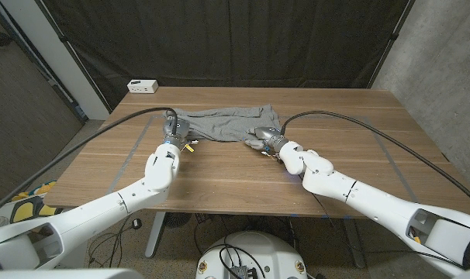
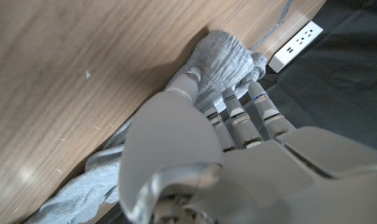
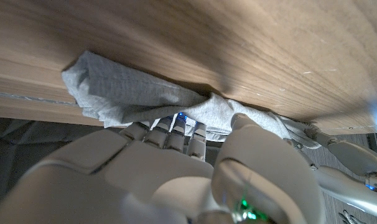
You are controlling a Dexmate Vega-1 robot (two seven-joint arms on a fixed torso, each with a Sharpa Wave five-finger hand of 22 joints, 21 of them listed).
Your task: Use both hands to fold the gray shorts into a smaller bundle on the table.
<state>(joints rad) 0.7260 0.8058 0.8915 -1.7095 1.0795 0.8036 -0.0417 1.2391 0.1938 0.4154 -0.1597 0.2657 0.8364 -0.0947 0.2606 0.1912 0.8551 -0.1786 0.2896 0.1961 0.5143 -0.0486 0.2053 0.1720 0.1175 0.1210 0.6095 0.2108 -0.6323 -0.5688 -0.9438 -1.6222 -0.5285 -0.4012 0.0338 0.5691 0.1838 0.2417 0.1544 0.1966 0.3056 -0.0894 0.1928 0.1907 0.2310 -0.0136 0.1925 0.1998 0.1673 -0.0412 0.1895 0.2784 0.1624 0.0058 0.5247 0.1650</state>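
The gray shorts (image 1: 227, 122) lie spread and rumpled across the far middle of the wooden table (image 1: 235, 174). My left hand (image 1: 171, 127) is at their left end, and in the left wrist view its fingers (image 2: 238, 115) curl onto the bunched gray cloth (image 2: 223, 53) with the thumb pressed against it. My right hand (image 1: 264, 139) is at the near right edge of the shorts. In the right wrist view, its fingers (image 3: 170, 134) reach under a fold of the shorts (image 3: 126, 93) and the thumb lies over it, pinching the cloth.
A white power strip (image 1: 143, 85) (image 2: 297, 43) sits at the table's far left corner. Black cables (image 1: 351, 124) run from both arms over the tabletop. A dark curtain hangs behind the table.
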